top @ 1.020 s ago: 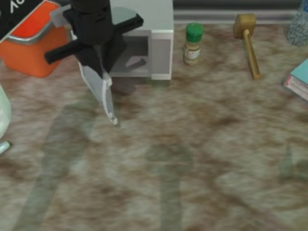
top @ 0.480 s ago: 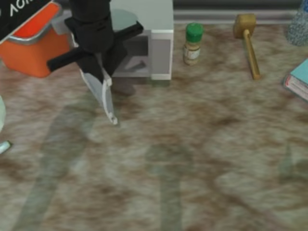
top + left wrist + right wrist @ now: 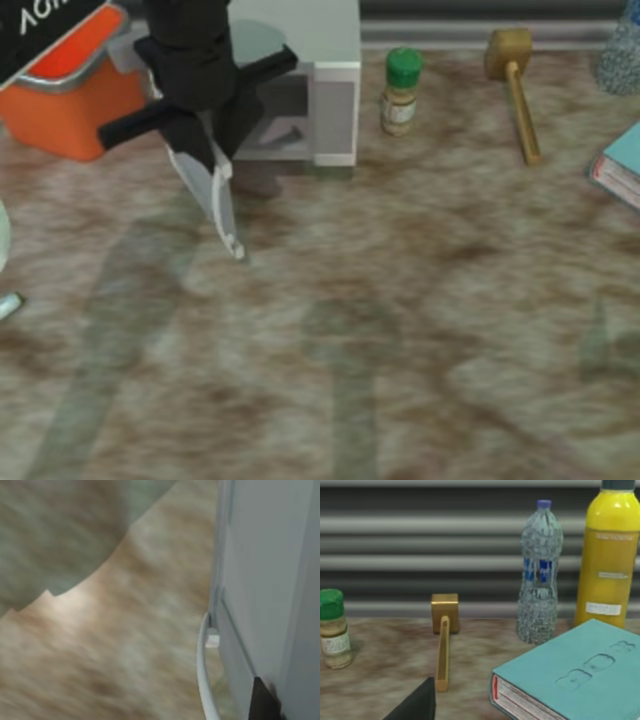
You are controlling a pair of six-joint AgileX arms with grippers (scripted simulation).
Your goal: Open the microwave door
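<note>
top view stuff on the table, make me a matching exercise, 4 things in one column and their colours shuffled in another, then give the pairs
Things:
1. bin
2. spice jar lid
3. mallet
4. book cover

Colours:
A. green
B. teal
C. orange
D. golden brown

Pairs: 1-C, 2-A, 3-D, 4-B

orange bin (image 3: pixel 60 100): far left of the mottled brown bench (image 3: pixel 400 330) | green-capped spice jar (image 3: pixel 401 92): upright | wooden mallet (image 3: pixel 517 88): lying flat, right of jar | teal book (image 3: pixel 570 680): flat at right edge | clear water bottle (image 3: pixel 538 575) and yellow bottle (image 3: pixel 609 555): upright behind book
</note>
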